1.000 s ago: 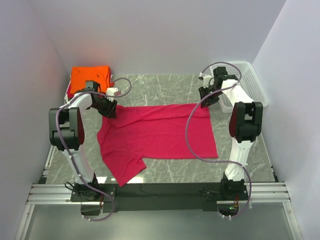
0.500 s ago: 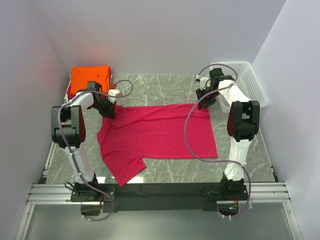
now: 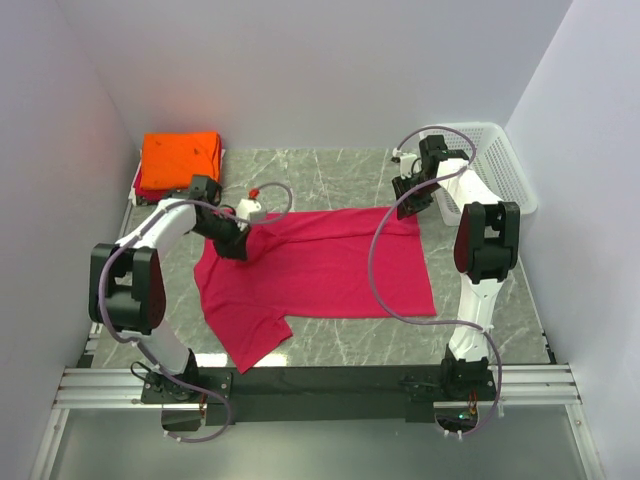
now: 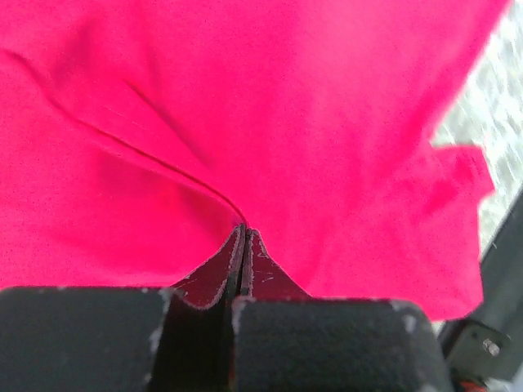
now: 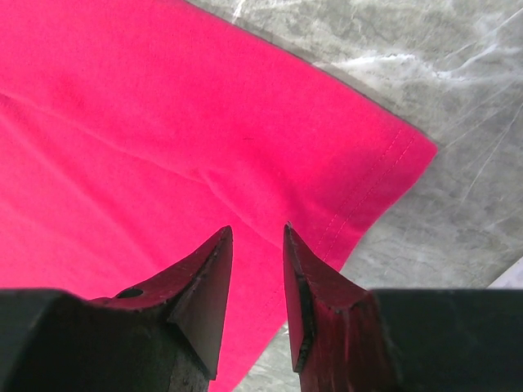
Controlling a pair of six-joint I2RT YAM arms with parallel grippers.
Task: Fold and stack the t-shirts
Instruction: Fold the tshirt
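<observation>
**Item 1. Crimson-pink cotton short-sleeved t-shirt** [image 3: 330, 265] [image 4: 245, 98] [image 5: 122, 122]
- Lies spread flat, its far side folded over onto the body, in the middle of the grey marble-patterned table [image 3: 330, 175] [image 5: 458, 98].
- Its long axis runs left to right across the table.
- The straight hem end is at the right, and the shoulder end is at the left.
- One sleeve juts toward the near edge at the lower left.
- A crease in the cloth rises to the far-left edge, where the shirt is pinched.

**Item 2. Folded bright orange t-shirt** [image 3: 180, 155]
- A flat rectangle in the far left corner, well apart from the spread shirt.

**Item 3. White plastic mesh basket** [image 3: 500, 170]
- Sits in the far right corner, against the wall.

**Item 4. Left gripper** [image 3: 232, 240] [image 4: 243, 233]
- The arm rises from its near-left base to an elbow at the left.
- The forearm reaches away and inward, with the wrist tipped down over the shirt's far-left edge.
- The jaws are pressed together, with a ridge of the crimson-pink cloth caught at their tips.

**Item 5. Right gripper** [image 3: 408, 200] [image 5: 257, 233]
- The arm stands upright from its base, with the forearm stretched toward the far side and angled inward.
- The gripper is poised over the shirt's far right corner, by the stitched hem.
- The jaws are parted by a narrow gap and hold nothing.
</observation>
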